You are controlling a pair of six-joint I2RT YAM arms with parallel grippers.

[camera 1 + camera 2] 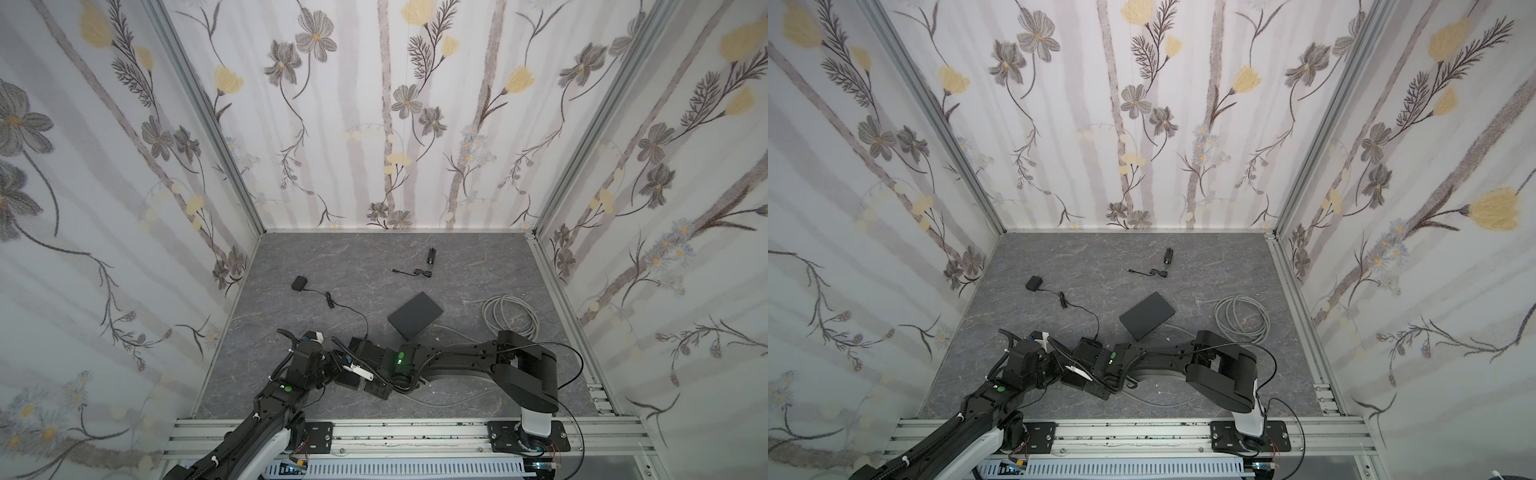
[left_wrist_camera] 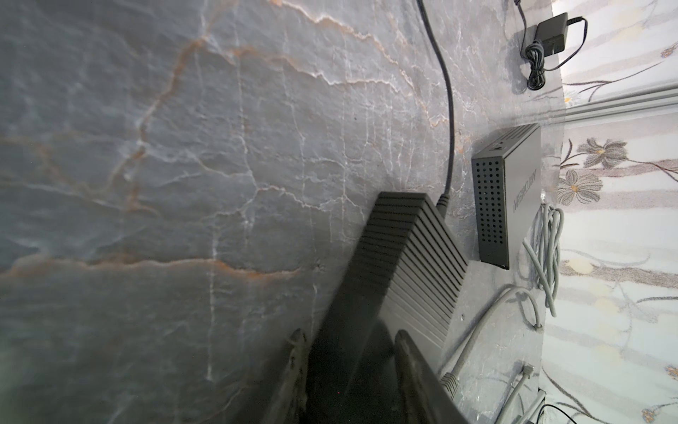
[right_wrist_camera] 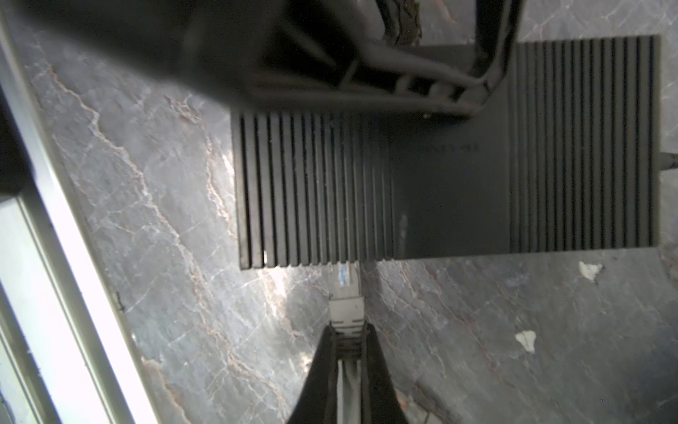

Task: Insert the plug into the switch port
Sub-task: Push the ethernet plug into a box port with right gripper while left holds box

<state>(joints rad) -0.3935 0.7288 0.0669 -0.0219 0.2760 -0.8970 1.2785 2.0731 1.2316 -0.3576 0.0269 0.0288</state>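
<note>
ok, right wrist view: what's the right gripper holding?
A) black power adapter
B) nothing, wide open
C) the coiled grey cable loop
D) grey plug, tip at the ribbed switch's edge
D: in the right wrist view the right gripper is shut on the grey plug, whose tip sits at the edge of the ribbed switch.

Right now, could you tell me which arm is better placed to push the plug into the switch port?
Right. The right tool is shut on the grey cable plug, whose tip meets the edge of the ribbed black switch box. The left tool straddles that box, likely steadying it.
</note>
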